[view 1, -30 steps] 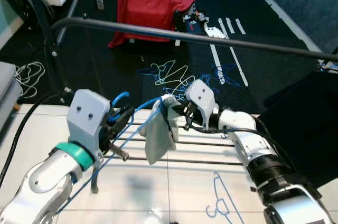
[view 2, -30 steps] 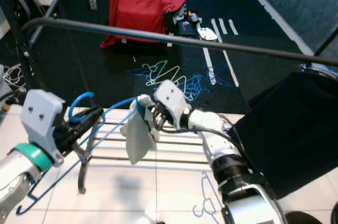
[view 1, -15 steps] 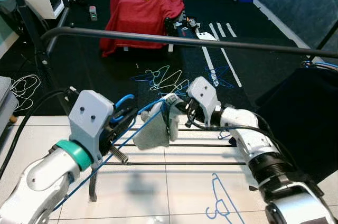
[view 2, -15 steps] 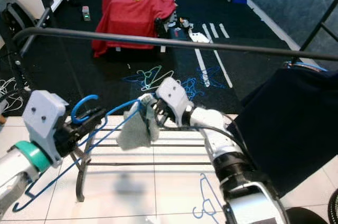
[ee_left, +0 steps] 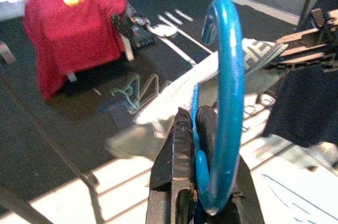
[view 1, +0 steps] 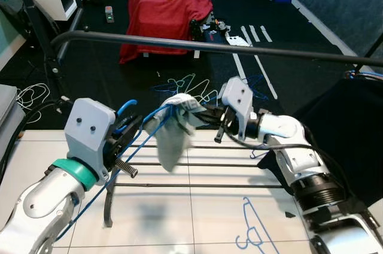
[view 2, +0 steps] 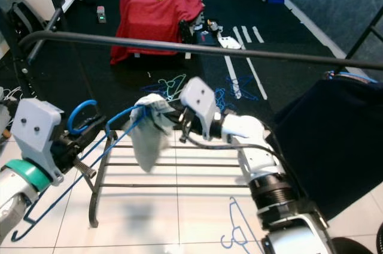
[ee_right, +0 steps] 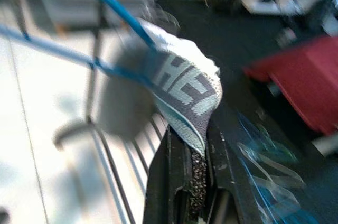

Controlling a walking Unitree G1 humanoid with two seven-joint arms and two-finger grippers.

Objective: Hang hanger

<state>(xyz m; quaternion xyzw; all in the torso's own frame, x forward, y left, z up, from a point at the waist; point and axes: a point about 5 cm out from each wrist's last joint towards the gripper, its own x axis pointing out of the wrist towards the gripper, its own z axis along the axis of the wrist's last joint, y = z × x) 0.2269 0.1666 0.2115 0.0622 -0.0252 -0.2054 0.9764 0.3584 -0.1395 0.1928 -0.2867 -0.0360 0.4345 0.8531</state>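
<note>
A blue wire hanger (view 1: pixel 149 123) is held by its neck in my left gripper (view 1: pixel 133 127), which is shut on it just below the hook (ee_left: pixel 229 76). A grey cloth (view 1: pixel 173 135) with a lettered band (ee_right: pixel 185 89) drapes over the hanger's far shoulder. My right gripper (view 1: pixel 206 116) is shut on the band's edge, level with the hanger's top. The black clothes rail (view 1: pixel 209 44) runs across above and beyond both grippers. The hanger's hook is below the rail and apart from it.
A low black drying rack (view 1: pixel 197 185) stands on the white tiles under the grippers. A loose blue hanger (view 1: pixel 251 233) lies on the tiles. Several hangers (view 1: pixel 191 83) lie on the dark carpet beyond. A dark garment (view 1: pixel 353 128) hangs at right. A red-draped object (view 1: pixel 164 8) sits at the back.
My right gripper has lifted the grey cloth slightly, and it still hangs over the hanger's shoulder. The left gripper keeps its hold; the camera shifted slightly.
</note>
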